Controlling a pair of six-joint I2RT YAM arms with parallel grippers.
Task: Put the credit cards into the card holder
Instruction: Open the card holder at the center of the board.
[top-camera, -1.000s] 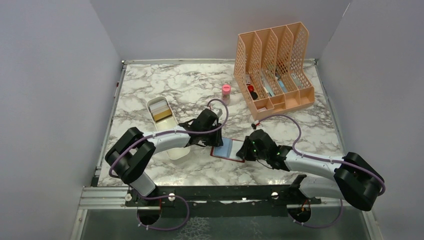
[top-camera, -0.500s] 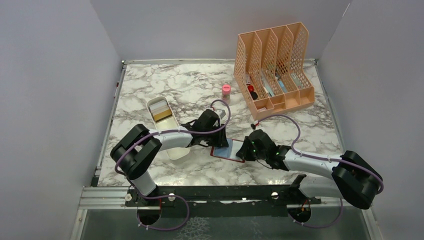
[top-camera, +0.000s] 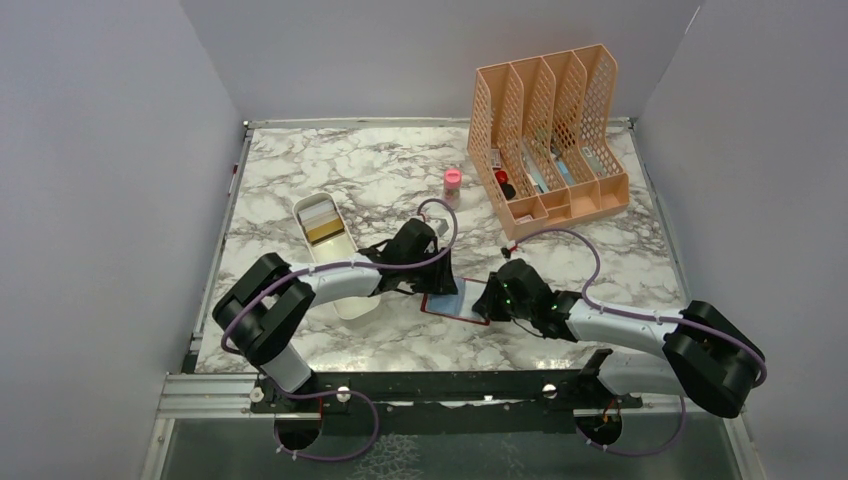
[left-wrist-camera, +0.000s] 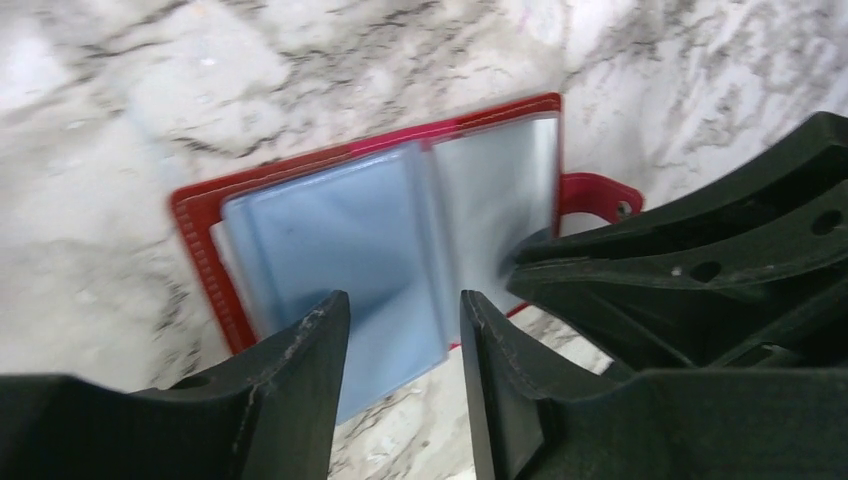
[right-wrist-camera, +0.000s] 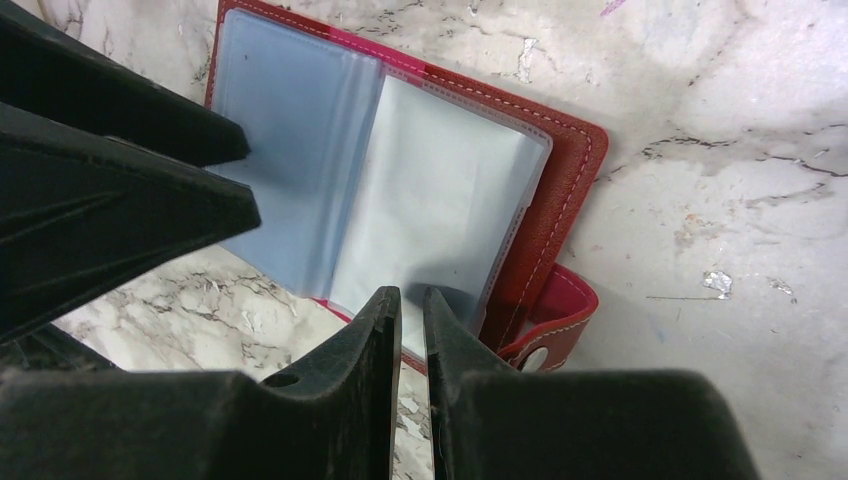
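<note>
The red card holder (top-camera: 455, 298) lies open on the marble, its clear sleeves facing up (right-wrist-camera: 440, 200). A pale blue card (left-wrist-camera: 340, 250) lies flat on its left page. My left gripper (top-camera: 432, 285) (left-wrist-camera: 405, 300) is open, its fingers over that card, not closed on it. My right gripper (top-camera: 490, 300) (right-wrist-camera: 411, 292) is shut, its tips resting on the right-hand clear sleeve beside the red snap tab (right-wrist-camera: 560, 320). More cards (top-camera: 322, 225) sit in a white tray (top-camera: 303, 203).
The white tray stands beneath the left arm's forearm. A small pink-capped bottle (top-camera: 452, 183) stands behind the grippers. A peach mesh file organizer (top-camera: 545, 130) with small items fills the back right. Grey walls close in both sides.
The left arm's elbow shifted slightly right and back again. Both grippers stay at the card holder, which has not moved.
</note>
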